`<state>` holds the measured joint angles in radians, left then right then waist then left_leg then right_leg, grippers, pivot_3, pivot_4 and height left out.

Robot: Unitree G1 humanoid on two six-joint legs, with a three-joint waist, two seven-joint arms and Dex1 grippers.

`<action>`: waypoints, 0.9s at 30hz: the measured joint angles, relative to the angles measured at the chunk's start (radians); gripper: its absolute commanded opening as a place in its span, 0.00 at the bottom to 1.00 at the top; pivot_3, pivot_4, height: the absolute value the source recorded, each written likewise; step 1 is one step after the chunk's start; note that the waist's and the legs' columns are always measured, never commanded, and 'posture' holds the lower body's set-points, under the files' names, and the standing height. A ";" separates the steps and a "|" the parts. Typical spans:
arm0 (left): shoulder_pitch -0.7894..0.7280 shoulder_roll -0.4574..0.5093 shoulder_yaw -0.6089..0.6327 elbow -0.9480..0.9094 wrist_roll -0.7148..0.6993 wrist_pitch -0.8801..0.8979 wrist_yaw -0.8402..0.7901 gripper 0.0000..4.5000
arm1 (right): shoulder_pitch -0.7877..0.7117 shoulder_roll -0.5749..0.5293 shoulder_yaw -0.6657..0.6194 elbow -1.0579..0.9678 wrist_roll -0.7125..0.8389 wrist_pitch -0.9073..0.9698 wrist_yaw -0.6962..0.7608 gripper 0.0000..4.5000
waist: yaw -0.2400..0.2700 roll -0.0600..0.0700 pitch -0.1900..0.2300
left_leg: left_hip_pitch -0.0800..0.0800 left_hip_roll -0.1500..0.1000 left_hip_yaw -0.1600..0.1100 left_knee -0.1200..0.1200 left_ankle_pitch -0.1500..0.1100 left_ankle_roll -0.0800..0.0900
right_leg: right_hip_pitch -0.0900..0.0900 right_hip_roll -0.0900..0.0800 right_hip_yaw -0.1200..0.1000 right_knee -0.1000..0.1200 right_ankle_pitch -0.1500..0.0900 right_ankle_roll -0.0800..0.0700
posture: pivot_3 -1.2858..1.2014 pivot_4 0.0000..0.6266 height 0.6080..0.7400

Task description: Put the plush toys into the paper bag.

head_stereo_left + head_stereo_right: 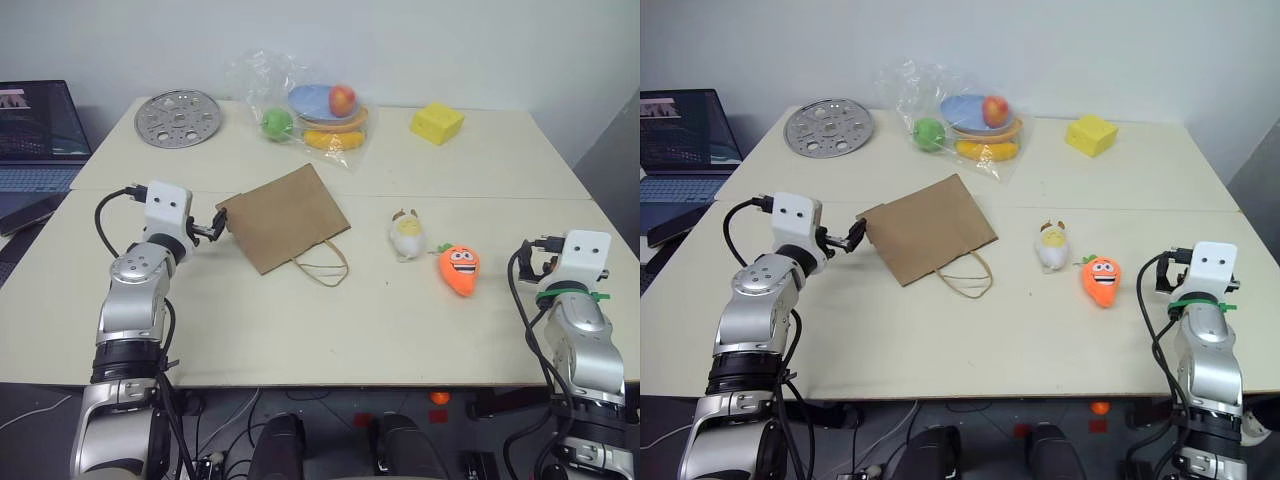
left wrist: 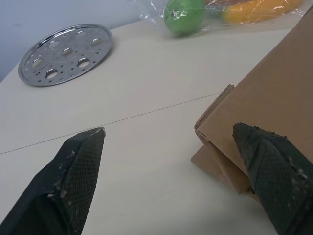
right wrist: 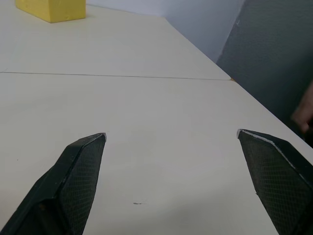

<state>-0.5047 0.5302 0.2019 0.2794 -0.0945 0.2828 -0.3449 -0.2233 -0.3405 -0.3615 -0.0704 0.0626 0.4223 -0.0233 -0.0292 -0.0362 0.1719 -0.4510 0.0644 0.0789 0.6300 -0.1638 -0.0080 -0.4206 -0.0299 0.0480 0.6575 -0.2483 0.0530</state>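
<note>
Paper bag [image 1: 285, 217] flat at centre of frame, handles toward lower edge; left gripper [image 1: 214, 226] at its left corner, fingers wide, holding nothing; white toy [image 1: 406, 234] and carrot toy [image 1: 459, 269] right of centre; right gripper [image 3: 171, 161] lower right, fingers wide, empty.

Brown paper bag [image 1: 283, 216], orange carrot plush [image 1: 459, 269], cream plush [image 1: 406, 236], yellow block [image 1: 436, 123]

Perforated metal disc [image 1: 178, 118], bagged fruit [image 1: 310, 110], yellow foam block [image 1: 437, 123], laptop [image 1: 35, 130].
</note>
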 measured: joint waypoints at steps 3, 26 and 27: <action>0.000 0.000 0.000 0.000 -0.002 -0.004 -0.002 0.99 | 0.000 -0.001 0.000 0.000 0.000 0.000 0.000 1.00 | 0.000 0.000 0.000 | 0.000 0.000 0.000 0.000 0.000 0.000 | 0.000 0.000 0.000 0.000 0.000 0.000 | 0.52 0.24 1.00; -0.018 0.013 0.001 0.029 -0.032 -0.047 -0.066 0.99 | -0.014 -0.025 0.001 0.000 0.000 -0.001 0.012 1.00 | 0.000 0.000 0.000 | 0.000 0.000 0.000 0.000 0.000 0.000 | 0.000 0.000 0.000 0.000 0.000 0.000 | 0.52 0.24 1.00; -0.019 0.024 0.003 0.026 -0.057 -0.048 -0.104 0.99 | -0.017 -0.043 0.004 0.000 0.002 -0.001 0.032 1.00 | 0.000 0.000 0.000 | 0.000 0.000 0.001 0.000 0.000 0.000 | 0.000 0.000 0.000 0.000 0.000 0.000 | 0.52 0.24 1.00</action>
<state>-0.5233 0.5546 0.2046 0.3057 -0.1510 0.2350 -0.4494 -0.2401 -0.3834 -0.3577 -0.0703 0.0647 0.4212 0.0090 -0.0294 -0.0362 0.1719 -0.4510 0.0644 0.0795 0.6300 -0.1638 -0.0080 -0.4208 -0.0299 0.0482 0.6575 -0.2483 0.0530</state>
